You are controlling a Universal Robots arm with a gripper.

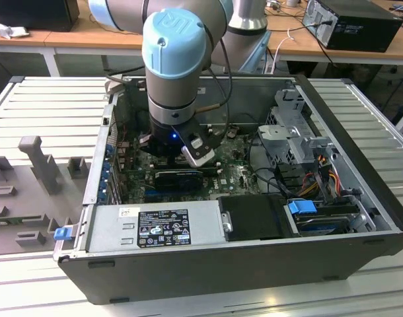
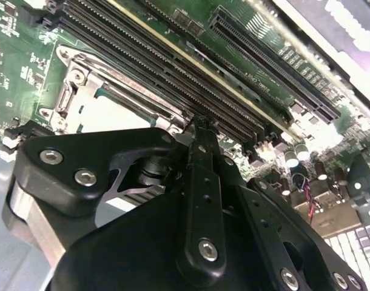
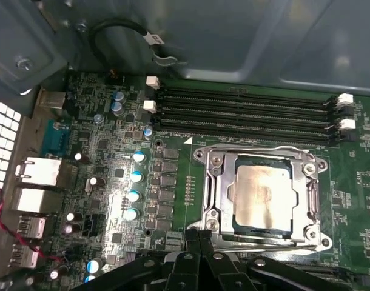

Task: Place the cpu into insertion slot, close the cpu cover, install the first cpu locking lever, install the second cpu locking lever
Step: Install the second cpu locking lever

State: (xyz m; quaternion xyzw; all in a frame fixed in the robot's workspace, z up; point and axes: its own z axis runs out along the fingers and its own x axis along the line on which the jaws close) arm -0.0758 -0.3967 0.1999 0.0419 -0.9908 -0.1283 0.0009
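1. Silvery metal marks the top face of the cpu (image 3: 262, 193), which lies flat in the insertion slot (image 3: 312, 233) on the green motherboard (image 3: 106, 182).
2. The cpu cover (image 3: 224, 182) lies down around the chip as a metal frame, the chip showing through its cut-out.
3. The gripper (image 3: 200, 239) hangs just beside the socket's edge, its black fingers (image 2: 200, 182) brought together with nothing between them.
4. Four long black memory slots (image 3: 245, 112) run beside the socket.
5. In the exterior view the arm (image 1: 175, 59) reaches down into an open dark computer case (image 1: 254, 264), which lies on a ribbed grey table (image 1: 49, 105).
6. Wooden desks (image 1: 76, 33) stand behind, with another black computer (image 1: 353, 23) on one.
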